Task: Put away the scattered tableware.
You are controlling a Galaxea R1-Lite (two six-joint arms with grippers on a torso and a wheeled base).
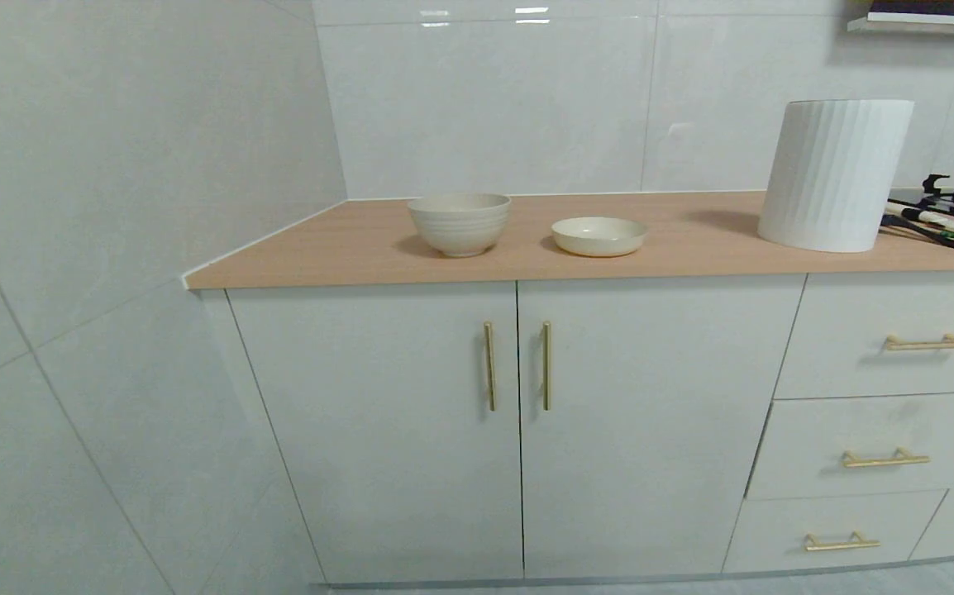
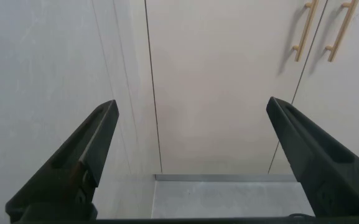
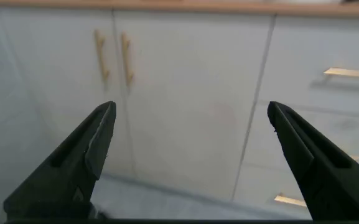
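A cream ribbed bowl (image 1: 460, 222) stands on the wooden countertop (image 1: 692, 244), left of centre. Just to its right lies a shallow cream dish (image 1: 598, 235). Below them are two shut white cabinet doors with gold handles (image 1: 490, 365). My left gripper (image 2: 191, 118) is open and empty, held in front of the left cabinet door. My right gripper (image 3: 191, 121) is also open and empty, facing the cabinet doors (image 3: 185, 93) and the drawers.
A tall white ribbed canister (image 1: 834, 173) stands on the counter at the right, with dark utensils (image 1: 952, 216) lying beyond it. Three drawers (image 1: 882, 413) with gold handles sit right of the doors. A tiled wall closes off the left side.
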